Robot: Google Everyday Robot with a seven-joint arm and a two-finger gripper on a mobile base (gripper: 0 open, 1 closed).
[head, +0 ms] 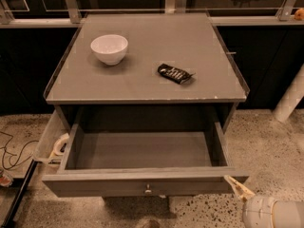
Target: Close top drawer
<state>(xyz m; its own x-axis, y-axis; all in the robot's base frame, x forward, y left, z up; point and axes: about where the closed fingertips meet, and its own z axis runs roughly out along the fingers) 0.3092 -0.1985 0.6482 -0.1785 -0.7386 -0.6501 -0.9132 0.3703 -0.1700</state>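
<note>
**Top drawer mostly open, my claw at its near right corner**

On the surface (199, 37) above sit a white bowl (109, 48), far left, and a dark packet (175, 73) near the middle, both well clear of the drawer's path. Cables (12, 152) lie on the floor to the left. The top drawer (104, 186) stands pulled out towards me, its knob (148, 189) at centre front. My claw (239, 188) is low on the right, at the front panel's right end; whether it is apart or together I cannot tell.

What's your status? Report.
Gripper low right, by top drawer's front corner. Drawer mostly open, empty. Bowl, wrapper on top, not blocking.
</note>
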